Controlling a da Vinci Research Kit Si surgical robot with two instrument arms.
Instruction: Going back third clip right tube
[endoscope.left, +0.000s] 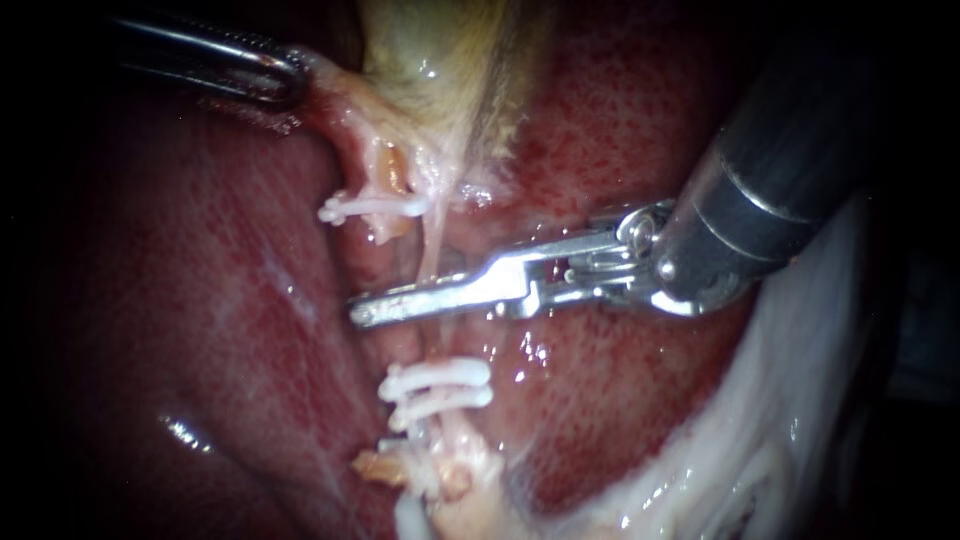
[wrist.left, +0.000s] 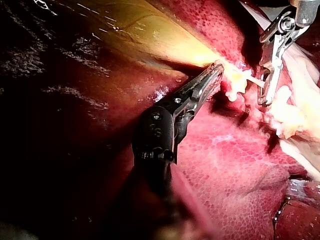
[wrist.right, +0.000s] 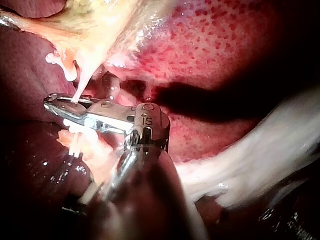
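Holds right pincer (endoscope.left: 360, 312) slightly parted astride tube (endoscope.left: 432, 262), crosswise to its axis, clamping nothing. Single clip (endoscope.left: 375, 207) just beside pincer toward gallbladder (endoscope.left: 430, 50), clip pair (endoscope.left: 440, 385) just beside, opposite. Needs straight retreat along shaft. Left pincer (endoscope.left: 295, 78) clamped on gallbladder, farther off

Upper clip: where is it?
Endoscope view, left of centre: the upper clip sits under the gallbladder, above the right instrument, beside the thin tube.
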